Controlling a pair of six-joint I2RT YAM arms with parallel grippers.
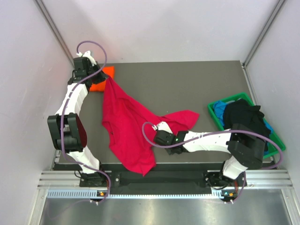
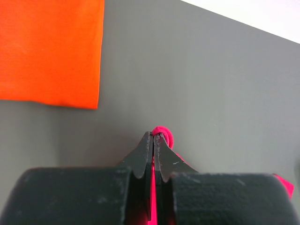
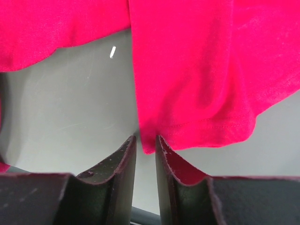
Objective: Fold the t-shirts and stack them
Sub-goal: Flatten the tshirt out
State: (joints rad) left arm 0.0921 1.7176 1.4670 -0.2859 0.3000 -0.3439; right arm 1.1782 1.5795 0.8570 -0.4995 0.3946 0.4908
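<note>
Folding is barely beginning: left gripper is pinching crimson t-shirt, right gripper closing on its sleeve; orange t-shirt lying folded.

Bright, even light falls from above, leaving only faint, soft-edged shadows on the matte table around the red t-shirt. In the right wrist view a small white glint sits at eleven o'clock. The dark fingers at six o'clock look slightly soft, one tinted red.

Crimson shirt, orange shirt
</note>
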